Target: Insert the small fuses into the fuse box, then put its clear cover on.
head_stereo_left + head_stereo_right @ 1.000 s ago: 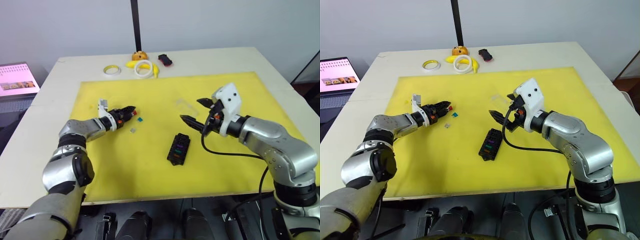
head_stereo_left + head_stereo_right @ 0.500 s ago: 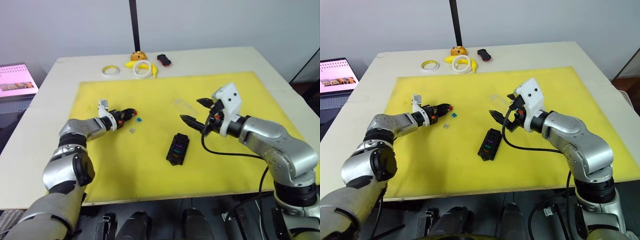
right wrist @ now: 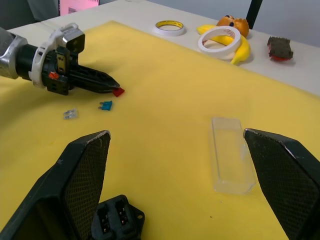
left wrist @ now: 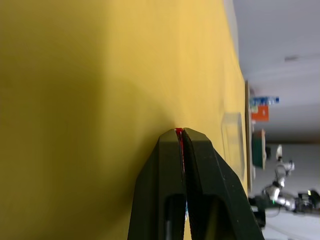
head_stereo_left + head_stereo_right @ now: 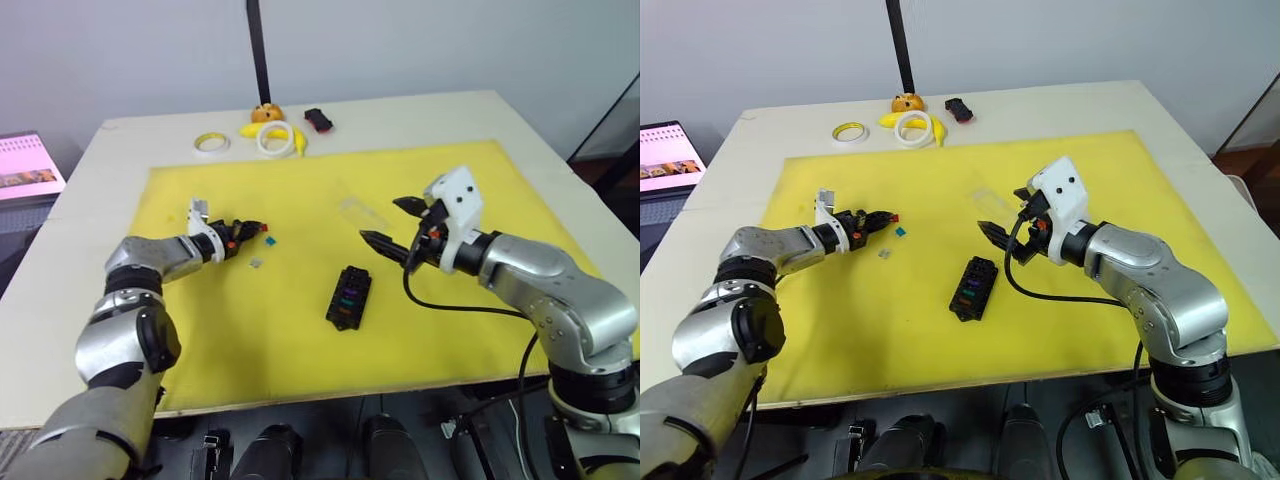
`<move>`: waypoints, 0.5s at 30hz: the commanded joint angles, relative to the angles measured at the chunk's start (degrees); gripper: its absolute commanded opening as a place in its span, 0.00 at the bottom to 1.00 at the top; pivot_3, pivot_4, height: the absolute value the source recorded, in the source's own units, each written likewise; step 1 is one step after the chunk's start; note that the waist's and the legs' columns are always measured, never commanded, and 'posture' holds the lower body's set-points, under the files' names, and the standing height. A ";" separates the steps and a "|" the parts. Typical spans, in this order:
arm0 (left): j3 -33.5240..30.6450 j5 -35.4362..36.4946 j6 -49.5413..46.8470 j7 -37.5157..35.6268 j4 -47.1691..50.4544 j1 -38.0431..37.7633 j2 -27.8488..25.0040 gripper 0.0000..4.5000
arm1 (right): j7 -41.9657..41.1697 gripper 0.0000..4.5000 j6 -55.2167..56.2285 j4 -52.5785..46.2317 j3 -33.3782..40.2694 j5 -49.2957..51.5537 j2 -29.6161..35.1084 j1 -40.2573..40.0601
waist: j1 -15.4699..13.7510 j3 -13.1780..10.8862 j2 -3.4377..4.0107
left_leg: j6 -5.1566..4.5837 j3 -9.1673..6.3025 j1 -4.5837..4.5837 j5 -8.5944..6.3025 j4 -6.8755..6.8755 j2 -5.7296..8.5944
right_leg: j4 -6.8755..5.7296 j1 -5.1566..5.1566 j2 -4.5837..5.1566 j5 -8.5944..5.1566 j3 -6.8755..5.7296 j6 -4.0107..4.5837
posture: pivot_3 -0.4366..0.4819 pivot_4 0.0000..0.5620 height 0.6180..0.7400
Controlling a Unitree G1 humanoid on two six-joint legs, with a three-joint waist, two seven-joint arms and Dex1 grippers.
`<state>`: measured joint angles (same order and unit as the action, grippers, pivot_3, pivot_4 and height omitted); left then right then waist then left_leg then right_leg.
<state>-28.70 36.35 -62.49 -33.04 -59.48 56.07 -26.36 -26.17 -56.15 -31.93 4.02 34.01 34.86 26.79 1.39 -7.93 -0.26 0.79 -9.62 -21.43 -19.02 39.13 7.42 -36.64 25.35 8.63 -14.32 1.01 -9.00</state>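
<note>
nearest you, the fuse box (image 5: 349, 297) lies on the yellow mat (image 5: 300, 340), angled, with a few coloured fuses already seated in its slots, so the loading is partly done by my reading. just beyond it, your right gripper (image 5: 393, 226) hangs above the mat with its fingers spread and nothing between them; it sits between the box and the clear cover (image 3: 231, 154), likely held ready for the cover step. over on your left, the left gripper (image 5: 878, 217) is low on the mat, clenched on a red fuse (image 3: 118, 91) pinched at the very fingertips, which leaves most of the fuse body exposed for pressing into a slot. two more loose fuses lie just beside that gripper: a teal fuse (image 3: 105, 105) and a pale grey fuse (image 3: 70, 114), well apart from the box. the cover lies flat on the mat farther out, untouched. at the far edge of the worktop (image 5: 420, 115), off the mat, stand two tape rings (image 5: 274, 139), a banana (image 3: 241, 48), an orange toy (image 5: 265, 113) and a small black-and-red gadget (image 5: 318, 120), all clear of the work.
</note>
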 commanded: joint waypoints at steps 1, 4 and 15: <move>-0.53 3.41 -7.66 -2.56 9.43 0.51 -3.85 0.01 | 0.50 1.00 -2.12 -3.04 4.57 4.86 -1.29 -0.22 | 0.10 -0.04 -0.07 | 0.00 0.00 -0.02 0.00 0.00 0.00 | -0.25 0.07 0.01 0.00 0.01 0.00 | 0.48 0.27 1.00; -1.32 8.48 -16.00 -2.35 20.89 0.19 -2.40 0.01 | 3.32 1.00 -5.28 -3.19 8.85 12.40 -6.23 0.19 | -0.25 -0.05 -0.08 | 0.00 0.00 -0.02 0.00 0.01 0.05 | -0.34 0.09 0.07 0.00 0.04 0.00 | 0.48 0.27 1.00; -9.77 21.97 -26.59 9.22 42.93 1.22 14.96 0.01 | 23.68 1.00 -6.68 2.72 14.70 35.82 -23.57 4.63 | -0.13 -0.05 -0.08 | 0.00 -0.05 -0.01 0.00 0.03 0.06 | -0.34 0.04 0.06 0.00 0.06 0.01 | 0.48 0.27 1.00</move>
<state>-36.49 55.68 -88.59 -24.89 -19.26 55.89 -11.15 -5.26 -64.12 -29.22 17.67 65.98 12.08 30.19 1.26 -7.98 -0.34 0.79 -9.65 -21.43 -19.02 39.14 7.47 -36.98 25.40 8.68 -14.33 1.08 -8.99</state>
